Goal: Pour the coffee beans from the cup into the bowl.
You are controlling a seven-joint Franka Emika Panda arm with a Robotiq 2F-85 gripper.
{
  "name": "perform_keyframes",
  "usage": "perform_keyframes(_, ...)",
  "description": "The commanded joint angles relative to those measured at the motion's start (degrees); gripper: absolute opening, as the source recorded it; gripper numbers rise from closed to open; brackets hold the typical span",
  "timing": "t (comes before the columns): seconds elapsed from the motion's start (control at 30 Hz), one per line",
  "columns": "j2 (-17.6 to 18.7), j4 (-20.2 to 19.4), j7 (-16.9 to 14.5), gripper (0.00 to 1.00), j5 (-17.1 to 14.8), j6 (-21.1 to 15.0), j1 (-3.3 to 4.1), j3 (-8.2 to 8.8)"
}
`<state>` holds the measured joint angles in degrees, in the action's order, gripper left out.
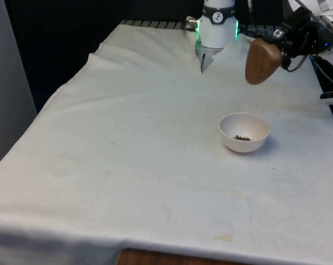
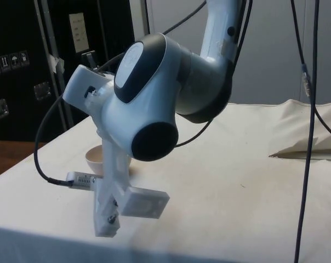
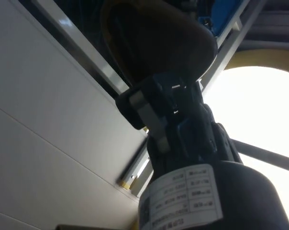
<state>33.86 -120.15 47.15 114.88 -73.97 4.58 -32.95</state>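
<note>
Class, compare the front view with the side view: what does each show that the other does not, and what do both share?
Front view alone: the gripper holding the brown cup tipped above the table, and the beans lying in the bowl.
Side view alone: dark cabinets behind and the arm close up, covering much of the bowl.
Both: the white cloth and the bowl.

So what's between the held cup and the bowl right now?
Nothing: in the front view the wooden cup, in the end effector, hangs above the white bowl, with bare white cloth behind the gap.
</note>
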Motion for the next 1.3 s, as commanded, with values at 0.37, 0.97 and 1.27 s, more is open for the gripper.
perform_keyframes(0.37,0.2,0.1,0.2,0.0,0.2,0.9,0.11,-0.06)
perform_keyframes(0.97,-0.4,-0.2,5.2,0.0,-0.6,1.4,-0.97,-0.29)
perform_keyframes(1.27,-0.7,-0.1,6.2,0.0,-0.4,1.8,-1.03,-0.06)
